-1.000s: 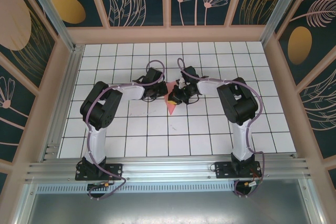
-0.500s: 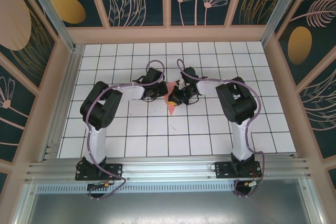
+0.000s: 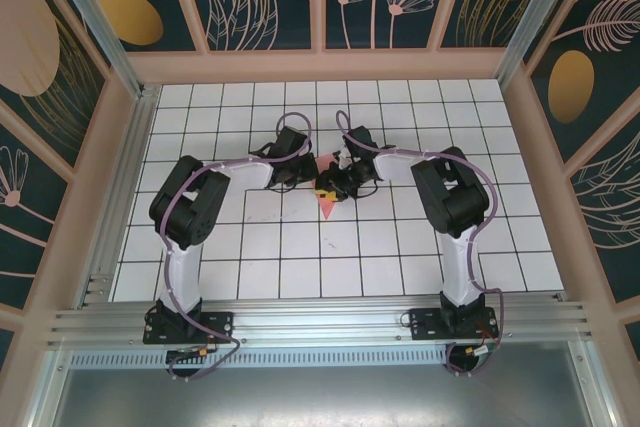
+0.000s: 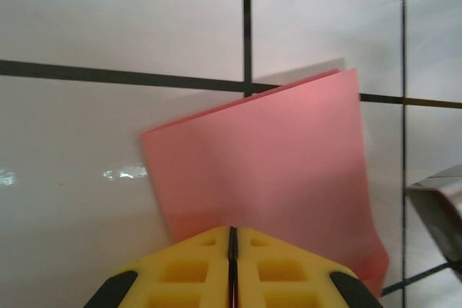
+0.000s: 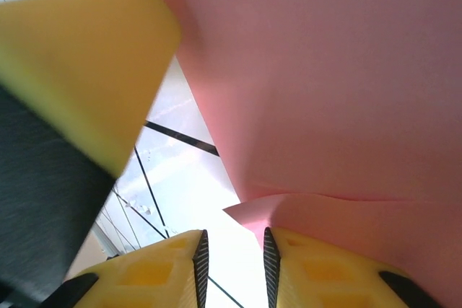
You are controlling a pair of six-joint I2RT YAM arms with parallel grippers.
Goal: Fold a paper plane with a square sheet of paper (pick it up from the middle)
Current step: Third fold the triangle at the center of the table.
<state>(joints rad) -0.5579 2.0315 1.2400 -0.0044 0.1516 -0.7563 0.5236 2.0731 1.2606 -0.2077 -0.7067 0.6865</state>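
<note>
1. Pink paper [image 3: 326,207], folded, w/ pointed tip toward near edge, sat approx at centre of white tiled table [image 3: 250,247]. In left wrist view, the paper [image 4: 274,171] slanted up off the tiles, w/ a shadow behind its far edge.
2. L gripper [image 3: 303,177] was just left of table centre. Its yellow fingers [image 4: 195,257] were pressed together, over the paper.
3. R gripper [image 3: 337,185] was just right of table centre, jaws slightly apart w/ a narrow gap. In right wrist view, a curled paper corner sat by that gap and one finger lay over the paper; nothing pinched.
</note>
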